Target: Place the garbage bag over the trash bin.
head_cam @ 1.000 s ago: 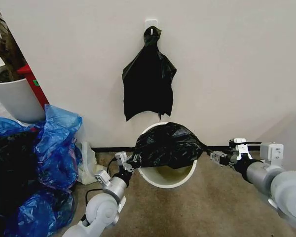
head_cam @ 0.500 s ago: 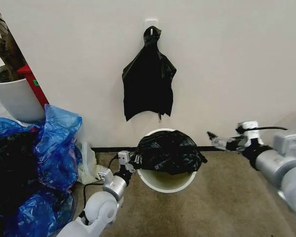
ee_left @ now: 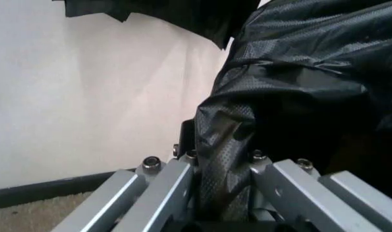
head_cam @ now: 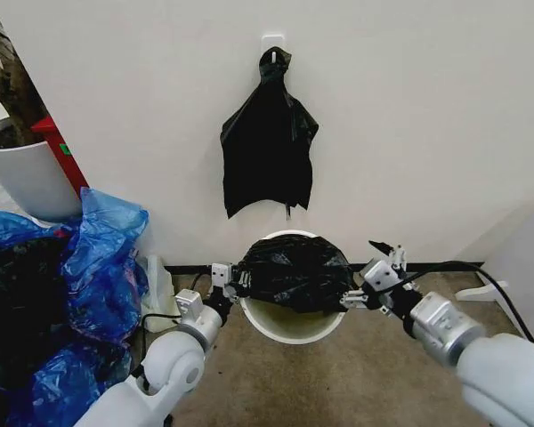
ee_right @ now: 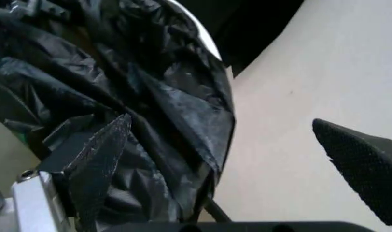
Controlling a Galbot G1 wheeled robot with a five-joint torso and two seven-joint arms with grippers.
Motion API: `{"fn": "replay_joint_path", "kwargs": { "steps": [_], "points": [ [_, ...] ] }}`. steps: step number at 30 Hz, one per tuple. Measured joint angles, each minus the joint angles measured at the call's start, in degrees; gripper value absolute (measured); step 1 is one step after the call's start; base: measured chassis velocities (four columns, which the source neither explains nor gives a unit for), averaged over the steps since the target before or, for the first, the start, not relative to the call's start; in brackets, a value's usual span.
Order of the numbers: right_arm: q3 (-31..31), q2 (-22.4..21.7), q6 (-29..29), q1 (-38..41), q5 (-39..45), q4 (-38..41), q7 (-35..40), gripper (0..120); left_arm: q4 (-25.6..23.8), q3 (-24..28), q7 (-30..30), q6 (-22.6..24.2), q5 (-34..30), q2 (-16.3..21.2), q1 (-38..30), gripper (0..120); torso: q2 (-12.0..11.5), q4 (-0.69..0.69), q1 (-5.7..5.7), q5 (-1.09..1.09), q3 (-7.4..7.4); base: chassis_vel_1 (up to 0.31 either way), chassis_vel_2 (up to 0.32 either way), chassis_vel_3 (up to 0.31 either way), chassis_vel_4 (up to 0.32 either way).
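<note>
**Black bag draped over the bin mouth, one claw clamped on, the other spread beside it**

We see the trash bin [head_cam: 289, 331] on the floor against the wall, directly below the bunch of black bags [head_cam: 267, 142] hanging from a hook [head_cam: 272, 43]. The garbage bag [head_cam: 294, 271] lies bunched across the back part of the bin's mouth, while the front of the rim and some of the pale inside show bare.

On the bag's left edge, the left gripper [head_cam: 230, 281] has its fingers closed together with a fold of black plastic pinched between them; in the left wrist view that fold [ee_left: 225, 159] runs straight down between the two metal fingers [ee_left: 162, 193].

On the other side, the right gripper [head_cam: 371, 277] sits just beside the bag's right edge, level with the rim. Its fingers are spread wide apart: in the right wrist view one padded fingertip [ee_right: 99, 159] lies against the crinkled plastic [ee_right: 138, 96] and the other [ee_right: 363, 164] stands well clear in front of the wall, with nothing gripped between them.

Off to the left we have a heap of blue plastic bags [head_cam: 98, 276] and a white plant pot [head_cam: 31, 182].
</note>
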Motion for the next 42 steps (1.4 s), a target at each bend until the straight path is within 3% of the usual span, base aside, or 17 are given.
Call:
{"fn": "replay_joint_path", "kwargs": {
  "steps": [9, 12, 14, 29, 42],
  "points": [
    [-1.37, -0.48, -0.28, 0.36, -1.95, -0.03, 0.04, 100, -0.51, 0.19, 0.26, 0.00, 1.03, -0.37, 0.88, 2, 0.00, 0.00, 0.00, 0.00, 0.00, 0.000, 0.000, 0.000, 0.000],
    [-0.86, -0.79, -0.52, 0.37, -1.55, -0.04, 0.22, 95, -0.57, 0.21, 0.66, -0.03, 1.54, -0.25, 1.22, 2, 0.00, 0.00, 0.00, 0.00, 0.00, 0.000, 0.000, 0.000, 0.000],
    [0.65, -1.50, -0.86, 0.40, 0.65, -0.05, 1.08, 84, -0.58, 0.22, 1.11, -0.21, 1.96, -0.37, 1.39, 2, 0.00, -0.01, 0.00, 0.00, 0.00, 0.000, 0.000, 0.000, 0.000],
    [-1.24, -2.36, 0.01, 1.05, -0.81, -0.06, 0.23, 77, -0.96, 0.19, 2.07, -0.27, 2.23, -0.53, 1.47, 2, 0.00, -0.01, 0.00, 0.01, 0.00, 0.000, 0.000, 0.000, 0.000],
    [-3.55, -4.18, 1.79, 2.64, 1.46, -0.06, -0.40, 30, -1.12, 0.51, 3.49, 0.37, 3.61, -0.62, 2.31, 2, 0.00, 0.00, 0.00, 0.00, 0.00, 0.000, 0.000, 0.000, 0.000]
  ]
}}
